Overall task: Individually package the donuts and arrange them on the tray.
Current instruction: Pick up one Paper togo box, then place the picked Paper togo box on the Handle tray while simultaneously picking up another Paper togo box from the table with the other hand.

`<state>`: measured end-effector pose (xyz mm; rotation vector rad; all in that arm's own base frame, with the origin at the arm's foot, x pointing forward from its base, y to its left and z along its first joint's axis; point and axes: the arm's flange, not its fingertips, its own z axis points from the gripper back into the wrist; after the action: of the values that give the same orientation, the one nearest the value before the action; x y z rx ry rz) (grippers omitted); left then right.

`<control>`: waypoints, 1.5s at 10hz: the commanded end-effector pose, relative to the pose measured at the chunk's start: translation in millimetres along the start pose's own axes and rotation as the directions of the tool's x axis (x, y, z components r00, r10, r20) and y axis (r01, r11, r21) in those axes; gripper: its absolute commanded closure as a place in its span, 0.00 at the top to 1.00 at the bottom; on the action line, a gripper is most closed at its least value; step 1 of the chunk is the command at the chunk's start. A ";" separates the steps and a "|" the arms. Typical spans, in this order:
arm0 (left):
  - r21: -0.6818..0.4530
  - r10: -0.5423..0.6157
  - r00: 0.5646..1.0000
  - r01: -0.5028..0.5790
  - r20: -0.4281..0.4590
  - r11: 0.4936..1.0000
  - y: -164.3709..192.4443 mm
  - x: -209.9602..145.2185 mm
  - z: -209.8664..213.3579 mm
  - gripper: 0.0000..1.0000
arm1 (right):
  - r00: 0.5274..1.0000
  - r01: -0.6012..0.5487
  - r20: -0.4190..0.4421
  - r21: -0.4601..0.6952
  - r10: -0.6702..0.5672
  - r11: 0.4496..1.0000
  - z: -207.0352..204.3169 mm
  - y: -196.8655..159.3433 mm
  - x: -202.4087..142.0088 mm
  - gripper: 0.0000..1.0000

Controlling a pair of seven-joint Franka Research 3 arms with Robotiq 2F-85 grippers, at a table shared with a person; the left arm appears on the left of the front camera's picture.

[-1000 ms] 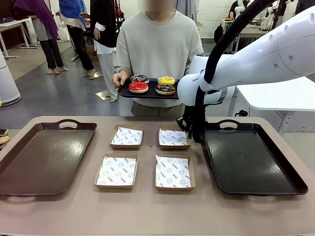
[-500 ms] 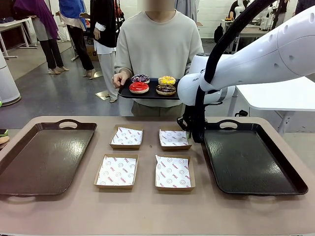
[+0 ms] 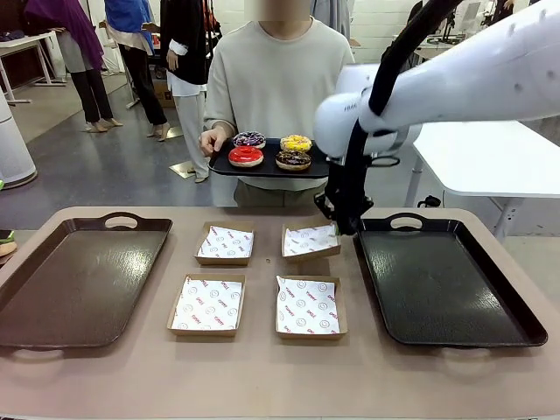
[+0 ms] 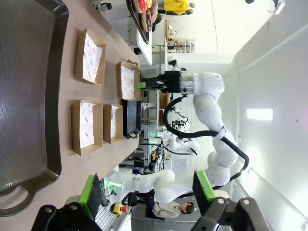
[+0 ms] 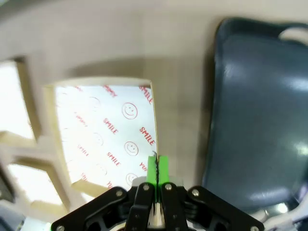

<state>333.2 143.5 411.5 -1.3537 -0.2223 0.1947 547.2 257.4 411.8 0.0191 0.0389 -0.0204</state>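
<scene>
Nearest, in its own wrist view, the left pincer [image 4: 148,188] hangs with its fingers wide apart and nothing between them, off the end of the left tray [image 4: 29,96]. On the tabletop [image 3: 262,376] two near boxes [image 3: 207,305] lie flat, paper-lined and unfilled, between the left tray and the right tray [image 3: 446,284]. Behind them the far left box [image 3: 225,244] sits flat, while the far right box [image 3: 311,241] is tipped with its right side raised. The right pincer [image 5: 157,166] is clamped on that side's thin rim, pads pressed together on cardboard and paper. Farthest off, all four donuts [image 3: 246,155] sit on a small dark serving tray [image 3: 267,171] that a person [image 3: 280,79] holds beyond the tabletop's far edge, well apart from either pincer. They look light, soft and sticky-topped, so the icing would likely smear under pressure. I judge the safest hold is low across the plain sides, gently — never down onto the glaze. The box, light and floppy, may bend if carried by one rim.
</scene>
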 end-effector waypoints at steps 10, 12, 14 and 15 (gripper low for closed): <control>-0.020 -0.011 1.000 0.011 0.008 1.000 -1.5 -0.6 2.2 1.00 | 0.998 -0.026 0.063 -0.015 0.026 1.000 128.8 10.0 1.3 0.00; -0.020 -0.011 1.000 0.011 0.008 1.000 -1.5 -0.6 2.2 1.00 | 0.998 -0.026 0.063 -0.015 0.026 1.000 128.8 10.0 1.3 0.00; -0.020 -0.011 1.000 0.011 0.008 1.000 -1.5 -0.6 2.2 1.00 | 0.998 -0.026 0.063 -0.015 0.026 1.000 128.8 10.0 1.3 0.00; -0.020 -0.011 1.000 0.011 0.008 1.000 -1.5 -0.6 2.2 1.00 | 0.998 -0.026 0.063 -0.015 0.026 1.000 128.8 10.0 1.3 0.00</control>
<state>333.2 143.6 411.5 -1.3537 -0.2223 0.1947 557.2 267.0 541.1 0.0093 -0.0268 0.0115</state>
